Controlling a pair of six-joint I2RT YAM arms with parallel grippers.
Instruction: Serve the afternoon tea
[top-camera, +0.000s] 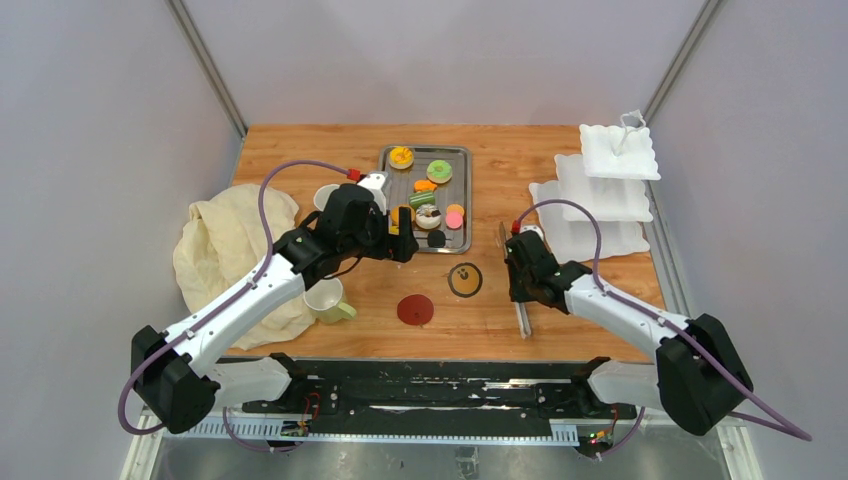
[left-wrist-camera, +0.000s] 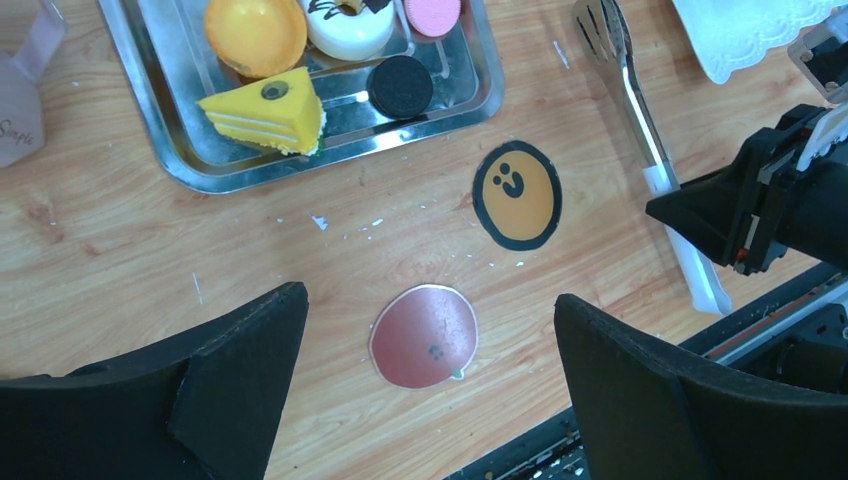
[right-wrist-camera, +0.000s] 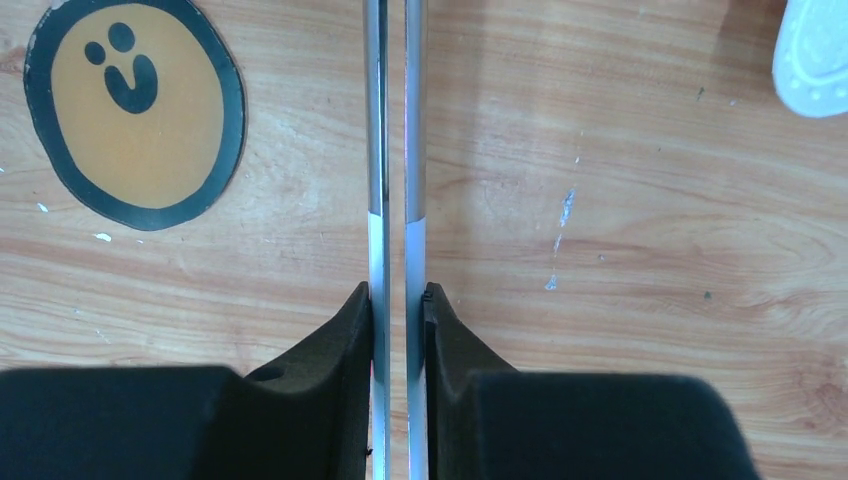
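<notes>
ok so here's where I'm at: the right gripper (right-wrist-camera: 398, 300) is clamped on the tongs (right-wrist-camera: 376, 120), both blades squeezed nearly together between its fingers, and in the right wrist view they run dead straight 12-to-6. What matters for the next move is that the pastries (top-camera: 438, 171) sit on the steel tray (top-camera: 468, 200) at roughly 10 to 11 o'clock from that gripper in the top view. The tongs' business end points closer to 12, so I reckon the wrist has to swing left before the tips line up with anything. The tiered stand (top-camera: 605, 190) is the other way, between 1 and 2 o'clock from the right gripper. The left gripper (left-wrist-camera: 430, 297) is way nearer the tray, hanging at its near-left corner with jaws wide apart and nothing in them. In its own camera the red coaster (left-wrist-camera: 425, 335) is right below the gap and the smiley coaster (left-wrist-camera: 517, 194) is at about 1 o'clock from that. One mug (top-camera: 325, 298) stands at 9 o'clock of the red coaster, next to the cloth (top-camera: 225, 250). What I can't see: the tong tips are cut off at the top of the right wrist view and the handle end vanishes under the fingers. I honestly can't tell if the tongs are off the wood or lying on it. From above, the left gripper blocks the tray's near-left corner too.
</notes>
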